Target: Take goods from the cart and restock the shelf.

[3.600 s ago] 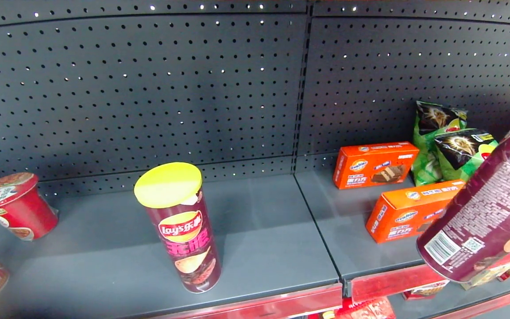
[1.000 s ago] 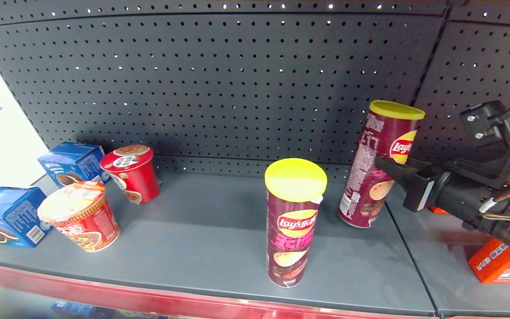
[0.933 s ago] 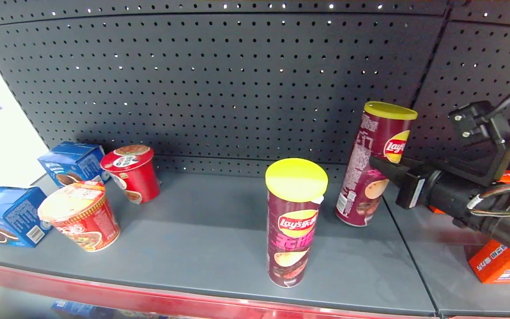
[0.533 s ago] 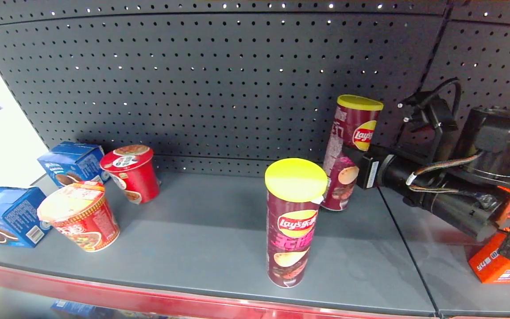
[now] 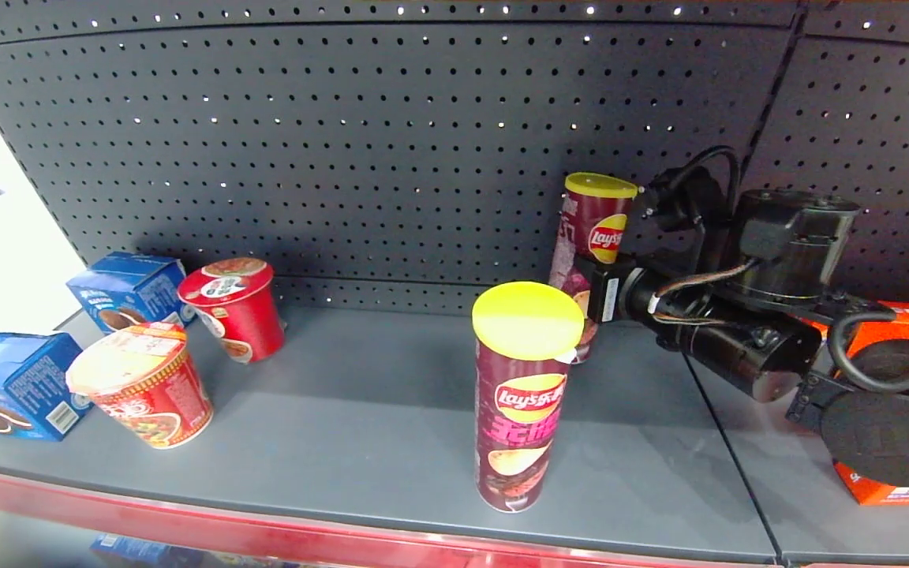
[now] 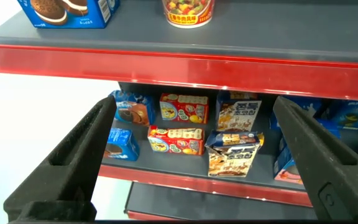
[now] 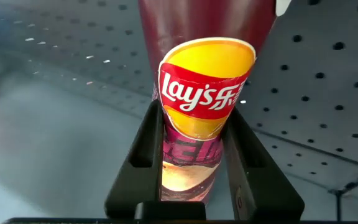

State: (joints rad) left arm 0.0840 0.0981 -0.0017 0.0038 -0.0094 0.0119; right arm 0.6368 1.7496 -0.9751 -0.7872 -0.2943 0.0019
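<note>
Here, chip can [image 5: 596, 225] in right end effector [image 7: 192, 146]

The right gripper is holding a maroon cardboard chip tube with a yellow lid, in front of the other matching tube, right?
Not quite: the right gripper holds that maroon chip tube behind the other matching tube, by the pegboard wall. The head view shows it.

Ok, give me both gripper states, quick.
Left gripper: open, holding nothing.
Right gripper: shut on the maroon cylindrical chip can with the yellow lid.
</note>
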